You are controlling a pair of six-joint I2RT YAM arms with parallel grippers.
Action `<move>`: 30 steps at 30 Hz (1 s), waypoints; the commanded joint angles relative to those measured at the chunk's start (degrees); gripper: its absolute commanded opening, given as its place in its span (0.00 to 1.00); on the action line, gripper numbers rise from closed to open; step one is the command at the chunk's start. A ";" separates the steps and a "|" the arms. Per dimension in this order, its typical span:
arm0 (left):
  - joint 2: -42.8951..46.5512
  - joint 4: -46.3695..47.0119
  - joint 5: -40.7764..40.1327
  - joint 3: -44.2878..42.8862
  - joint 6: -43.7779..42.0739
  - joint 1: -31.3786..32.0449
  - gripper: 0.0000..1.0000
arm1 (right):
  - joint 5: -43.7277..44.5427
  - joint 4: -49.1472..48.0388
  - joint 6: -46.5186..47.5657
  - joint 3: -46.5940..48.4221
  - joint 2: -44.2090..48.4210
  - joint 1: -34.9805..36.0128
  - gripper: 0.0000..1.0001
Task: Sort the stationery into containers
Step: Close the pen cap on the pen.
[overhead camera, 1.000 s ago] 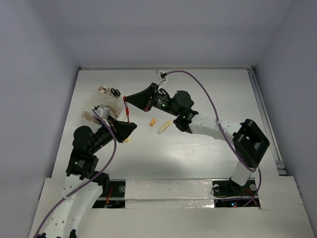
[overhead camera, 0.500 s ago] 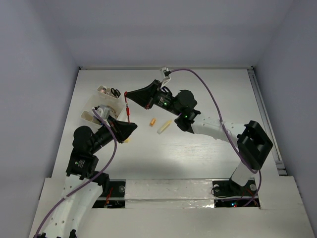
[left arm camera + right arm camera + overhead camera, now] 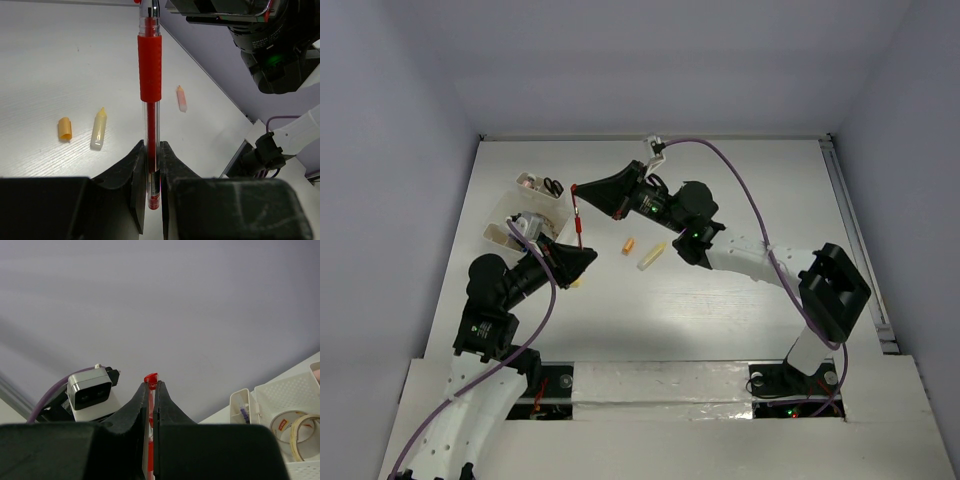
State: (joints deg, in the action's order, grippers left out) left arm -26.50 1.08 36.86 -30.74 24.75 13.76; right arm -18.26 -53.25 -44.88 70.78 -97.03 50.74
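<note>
Red pen (image 3: 150, 75) held — orange cap (image 3: 64, 128), yellowish tube (image 3: 98, 129) nearby

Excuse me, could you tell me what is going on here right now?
One red pen is held at both ends: the left end effector is shut on one end, the right end effector on the other. A divided box sits nearby; an orange bit and a yellowish bit lie loose.

Centre of the left wrist view: the red pen (image 3: 150, 75), solid red grip, clear barrel, red ink inside. Lower left, an orange cap (image 3: 64, 128) and a pale yellow bit (image 3: 98, 129); to the right, a pink bit (image 3: 182, 98). White table (image 3: 60, 60), faint grain. Lower right of the right wrist view: whitish box (image 3: 287, 390), lattice-patterned, and a beige tape roll (image 3: 295, 432)
</note>
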 commanded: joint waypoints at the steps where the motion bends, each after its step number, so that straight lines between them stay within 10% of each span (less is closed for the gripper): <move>1: -0.22 2.26 -0.39 0.07 0.29 -0.40 0.00 | -0.81 -5.89 -0.03 0.94 1.85 1.11 0.00; 30: 0.31 2.70 0.14 0.24 0.30 -0.40 0.00 | -0.55 -4.31 2.87 4.71 -0.09 2.26 0.00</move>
State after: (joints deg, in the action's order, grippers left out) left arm -26.44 1.04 36.01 -30.74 24.97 13.74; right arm -19.07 -55.57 -43.24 72.42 -97.17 52.60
